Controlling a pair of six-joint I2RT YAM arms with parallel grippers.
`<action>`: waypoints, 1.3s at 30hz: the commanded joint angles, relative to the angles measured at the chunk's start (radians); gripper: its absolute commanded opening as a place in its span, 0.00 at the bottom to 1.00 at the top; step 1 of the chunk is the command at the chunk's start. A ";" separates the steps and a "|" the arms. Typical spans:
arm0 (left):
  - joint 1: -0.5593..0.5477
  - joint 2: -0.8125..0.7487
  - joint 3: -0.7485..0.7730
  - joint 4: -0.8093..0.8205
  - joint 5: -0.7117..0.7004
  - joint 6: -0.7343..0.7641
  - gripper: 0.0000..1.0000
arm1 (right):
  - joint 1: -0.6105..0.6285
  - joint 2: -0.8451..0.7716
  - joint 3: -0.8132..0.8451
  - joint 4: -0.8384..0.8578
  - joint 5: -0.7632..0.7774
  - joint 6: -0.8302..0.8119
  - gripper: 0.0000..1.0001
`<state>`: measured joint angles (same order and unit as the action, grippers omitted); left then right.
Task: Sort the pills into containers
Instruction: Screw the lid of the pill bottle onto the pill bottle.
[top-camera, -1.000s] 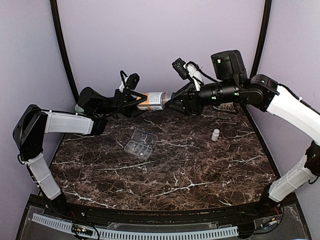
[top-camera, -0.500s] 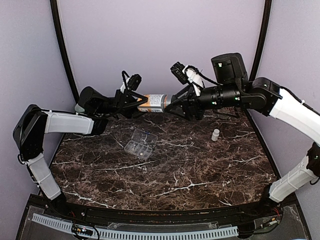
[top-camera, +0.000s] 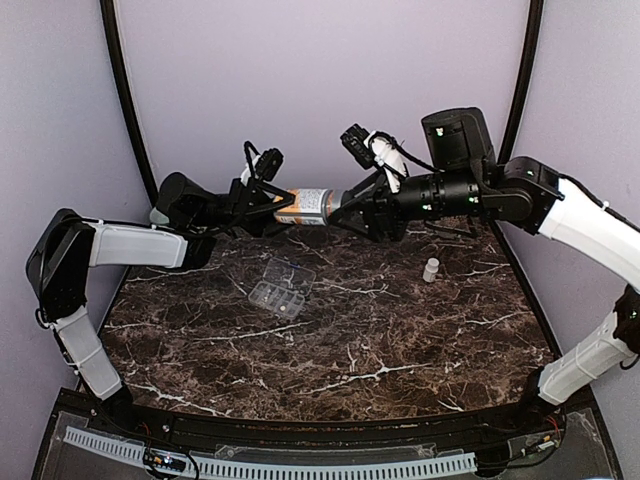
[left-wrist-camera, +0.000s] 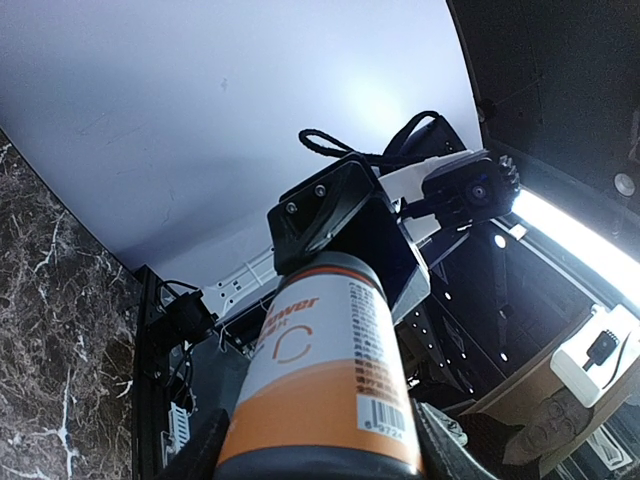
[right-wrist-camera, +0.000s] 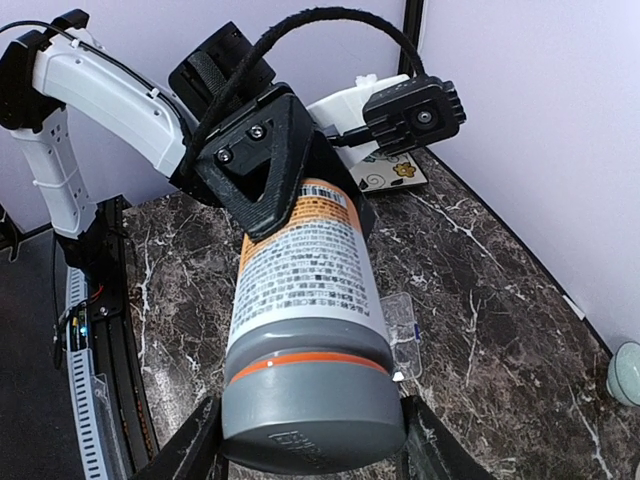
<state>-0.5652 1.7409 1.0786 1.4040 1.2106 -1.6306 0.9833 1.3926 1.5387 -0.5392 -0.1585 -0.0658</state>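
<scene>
A white and orange pill bottle (top-camera: 305, 204) with a grey cap hangs level in the air over the back of the table, held between both grippers. My left gripper (top-camera: 272, 205) is shut on its orange base end (left-wrist-camera: 325, 400). My right gripper (top-camera: 345, 205) is shut on the grey cap (right-wrist-camera: 310, 410), with a finger (right-wrist-camera: 185, 450) on each side of it. The clear organizer box (top-camera: 281, 285) lies on the marble table below the bottle, lid open. It also shows in the right wrist view (right-wrist-camera: 405, 335). No loose pills show.
A small white vial (top-camera: 431, 269) stands on the table at the right. A pale bowl (right-wrist-camera: 625, 372) sits at the table's left back edge, and a flower-patterned item (right-wrist-camera: 392, 170) lies near the back wall. Purple walls close in the table.
My right gripper has turned a little on the cap end. The bottle and my left gripper have barely moved.
</scene>
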 joint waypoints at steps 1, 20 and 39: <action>-0.021 -0.045 0.043 0.034 -0.032 0.052 0.00 | 0.012 0.052 0.015 0.030 -0.060 0.082 0.29; -0.032 -0.189 0.029 -0.336 -0.085 0.456 0.00 | -0.169 0.096 0.013 0.177 -0.417 0.557 0.19; -0.110 -0.265 0.211 -1.149 -0.182 1.125 0.00 | -0.267 0.123 -0.157 0.469 -0.652 1.065 0.14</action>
<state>-0.5789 1.5013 1.2182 0.4229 1.0489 -0.7086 0.7063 1.4742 1.4513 -0.2497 -0.7780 0.8131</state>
